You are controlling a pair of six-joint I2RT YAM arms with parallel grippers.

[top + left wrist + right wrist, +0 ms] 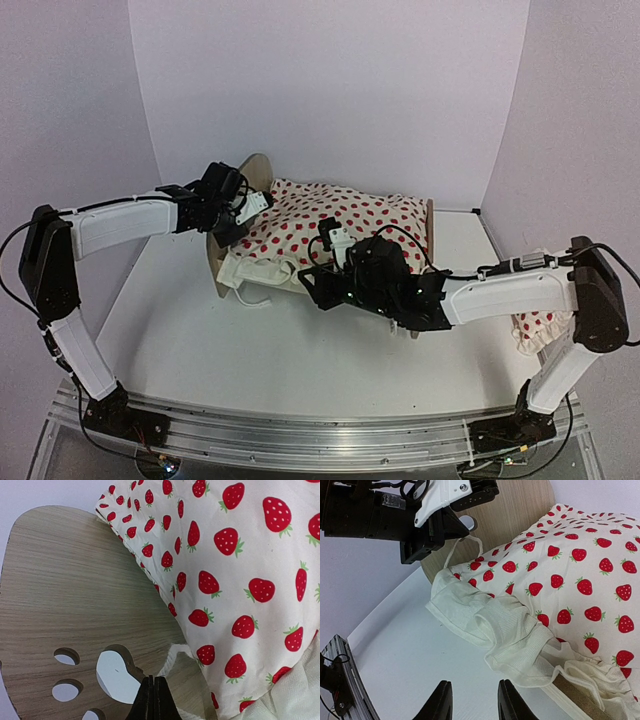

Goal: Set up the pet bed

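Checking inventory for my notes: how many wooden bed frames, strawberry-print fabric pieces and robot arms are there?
Wooden bed frame: 1
Strawberry-print fabric: 2, the duvet on the bed and a smaller piece by the right arm
Robot arms: 2, counting the left arm
Total: 5

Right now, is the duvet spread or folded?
Spread: the duvet covers the pet bed end to end; its near ruffle is bunched.

The duvet lies on the pet bed, with the pillow well right of it.
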